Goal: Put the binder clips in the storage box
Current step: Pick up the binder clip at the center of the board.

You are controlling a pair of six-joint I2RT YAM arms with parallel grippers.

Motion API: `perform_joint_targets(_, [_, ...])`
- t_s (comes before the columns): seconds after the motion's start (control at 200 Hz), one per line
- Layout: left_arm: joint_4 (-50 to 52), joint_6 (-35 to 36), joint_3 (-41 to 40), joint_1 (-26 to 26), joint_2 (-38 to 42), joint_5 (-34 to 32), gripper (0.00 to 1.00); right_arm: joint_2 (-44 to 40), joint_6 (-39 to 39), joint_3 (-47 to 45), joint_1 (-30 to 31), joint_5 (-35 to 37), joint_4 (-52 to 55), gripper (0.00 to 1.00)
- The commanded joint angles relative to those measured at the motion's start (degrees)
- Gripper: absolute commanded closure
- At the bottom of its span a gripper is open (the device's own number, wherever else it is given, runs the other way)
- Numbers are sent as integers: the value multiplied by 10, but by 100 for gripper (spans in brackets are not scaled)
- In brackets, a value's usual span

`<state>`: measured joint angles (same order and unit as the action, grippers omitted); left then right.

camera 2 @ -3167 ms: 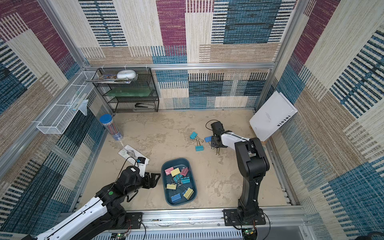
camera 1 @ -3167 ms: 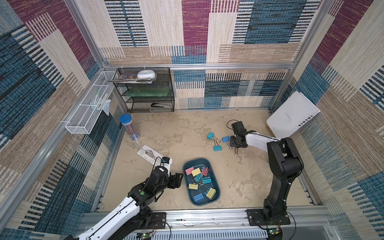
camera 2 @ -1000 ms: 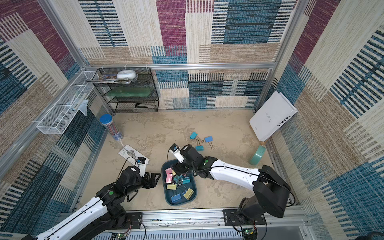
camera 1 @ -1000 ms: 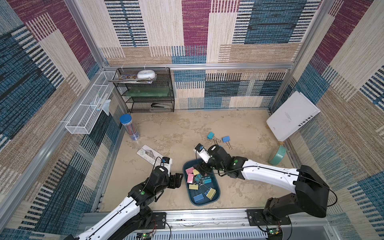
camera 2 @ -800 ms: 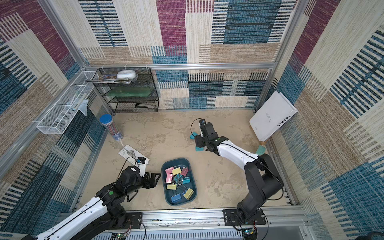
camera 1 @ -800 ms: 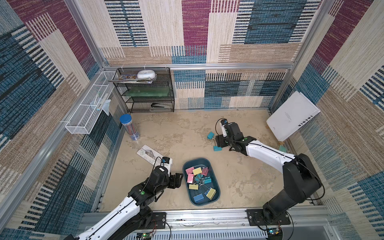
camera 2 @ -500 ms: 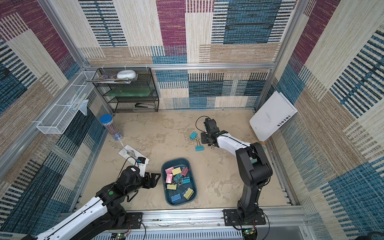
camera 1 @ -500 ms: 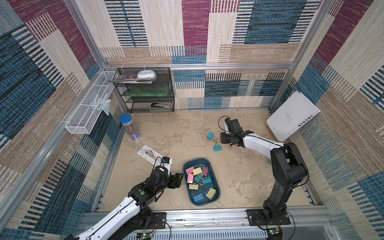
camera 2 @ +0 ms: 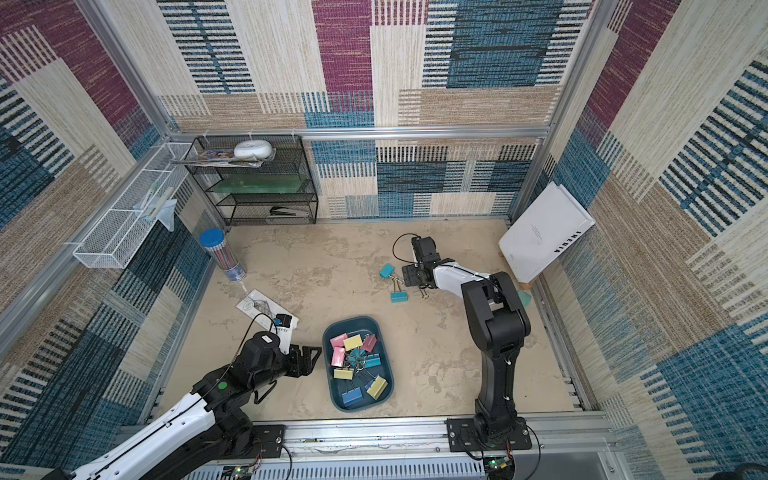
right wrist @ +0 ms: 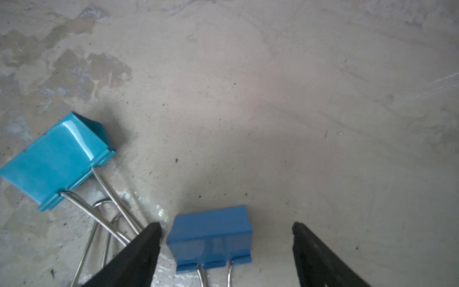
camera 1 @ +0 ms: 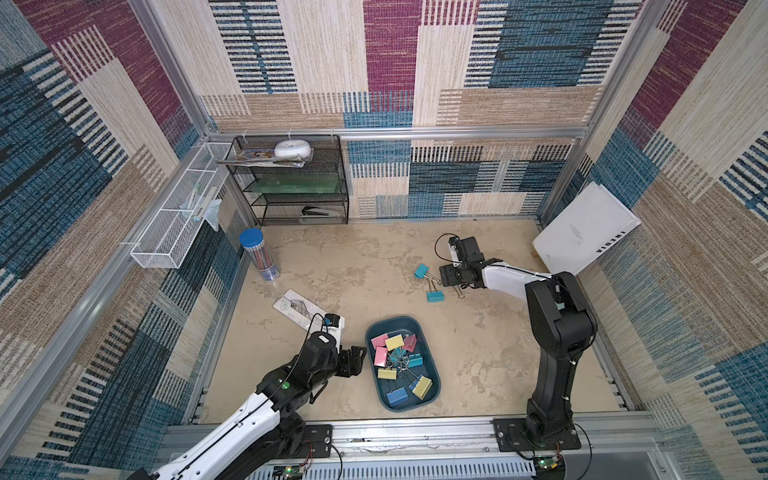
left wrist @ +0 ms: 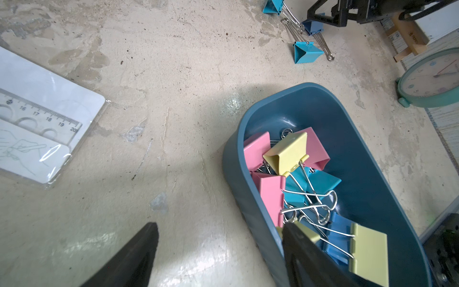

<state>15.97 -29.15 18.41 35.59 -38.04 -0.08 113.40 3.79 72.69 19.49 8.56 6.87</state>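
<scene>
Blue binder clip [right wrist: 210, 238]: on tabletop, lower centre of right wrist view, off-centre within the open right gripper [right wrist: 225, 227]. Centre over it, lower, pinch the body; teal clip [right wrist: 57, 161] handles possibly under one finger. Storage box [camera 1: 395, 325]: lower centre, top view. Left gripper [left wrist: 218, 228]: open.

— What is at the back?
— A black shelf [camera 1: 345, 183], a white round thing [camera 1: 293, 148] on top, a stapler [camera 1: 320, 212] at the bottom.
— What else?
— A white wire basket [camera 1: 166, 245], a pencil tube [camera 1: 258, 257], a ruler [left wrist: 39, 116], a white book [camera 1: 586, 232], a green clock [left wrist: 432, 79].
</scene>
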Motion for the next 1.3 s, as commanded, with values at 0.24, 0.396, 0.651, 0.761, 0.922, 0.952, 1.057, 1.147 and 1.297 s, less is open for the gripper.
perform_joint_targets(0.24, [-8,4,0,0,-2,-4,18,35,-15,28,-6,-36,-2,20])
perform_joint_targets(0.396, [-6,3,1,0,-2,-4,18,36,-7,31,-8,-24,9,34])
perform_joint_targets(0.651, [-6,3,1,0,0,-3,18,36,12,31,-12,-9,31,51])
perform_joint_targets(0.761, [-6,3,0,0,1,-3,18,26,27,32,-12,-2,38,56])
perform_joint_targets(0.922, [-7,3,0,0,2,-3,18,-8,58,40,-11,1,63,63])
perform_joint_targets(0.952, [-7,3,0,0,2,-3,18,-16,62,41,-12,2,68,64])
perform_joint_targets(1.057, [-7,4,0,0,2,-1,18,-49,75,40,-10,2,86,65])
perform_joint_targets(1.147, [-6,4,0,0,3,-1,18,-78,87,42,7,-4,114,65])
perform_joint_targets(1.297, [-5,4,-1,0,8,-2,18,-125,166,33,78,-22,175,63])
